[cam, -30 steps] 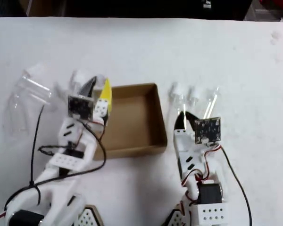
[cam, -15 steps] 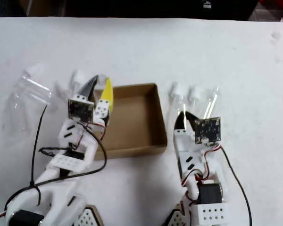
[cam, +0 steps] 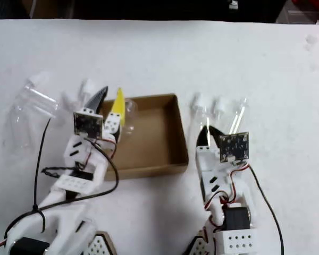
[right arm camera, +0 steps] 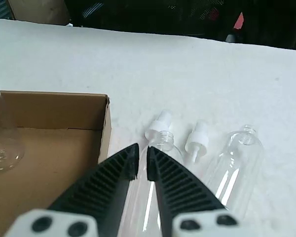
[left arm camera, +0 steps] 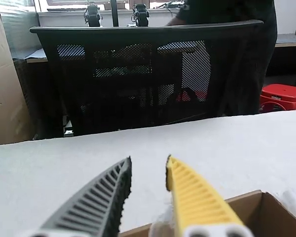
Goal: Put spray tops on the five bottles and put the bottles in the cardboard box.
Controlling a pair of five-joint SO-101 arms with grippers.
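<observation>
left gripper [left arm camera: 149, 170] hovering released beside cardboard box [cam: 154, 143] corner, open table [left arm camera: 237, 148] ahead, jaws spreading wider than before, right gripper [right arm camera: 142, 160] sitting clenched, empty, above bottle [right arm camera: 164, 140]

We could not count the clear bottles [cam: 29, 109] at the far left, which blurred into the table [cam: 159, 53]. The right gripper [right arm camera: 142, 157] hid the open-necked bottle [right arm camera: 164, 140] below its shoulder. The picture's edge cut off the boxed bottle [right arm camera: 1, 143] in the cardboard box [right arm camera: 54, 108]. We could not identify a pale blur [left arm camera: 160, 224] between the fingers of the left gripper [left arm camera: 148, 163].
</observation>
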